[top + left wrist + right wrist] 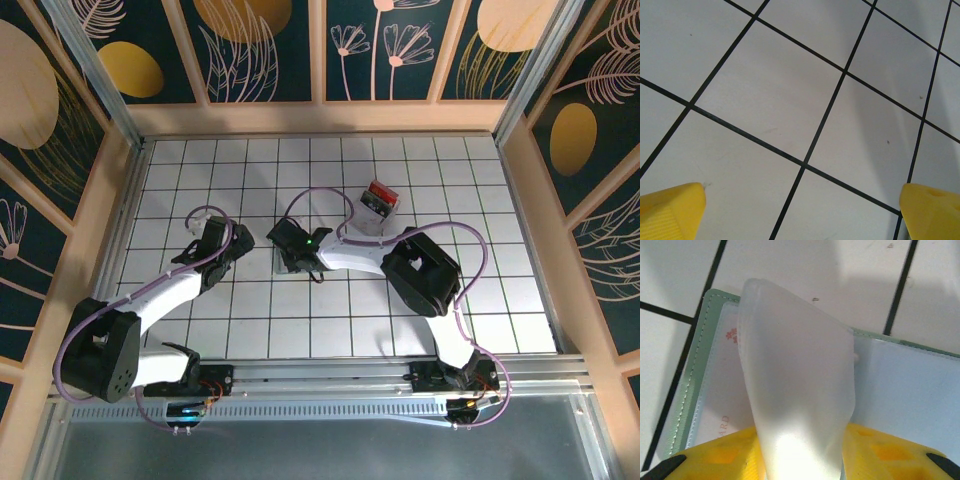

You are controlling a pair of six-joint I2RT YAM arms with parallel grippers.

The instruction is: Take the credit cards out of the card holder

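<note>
Fingers (725,457) of the right gripper (800,456) stand yellow at the bottom of the right wrist view, partly closed. They clasp a frosted sheet (797,370) between them. The sheet rises from the fingers toward the upper left of the frame, bent and lifted off the holder (905,385). We cannot tell whether it is a card or a leaf of the holder.

The holder lies open and flat on the tiles (765,90) beneath the gripper, its stitched grey-green edge running down the left of the frame. In its left panel we see a pale card (715,407) under a clear pocket, with red lettering near the lower left corner. The right panel looks pale blue and plain.

From above, the holder sits at the centre of the frame, mostly covered by the right gripper. A box (378,203) with red and black contents stands to its upper right, apart from it.

The left gripper (802,202) hangs over bare tiles left of centre, jaws spread wide, holding nothing and touching nothing.
</note>
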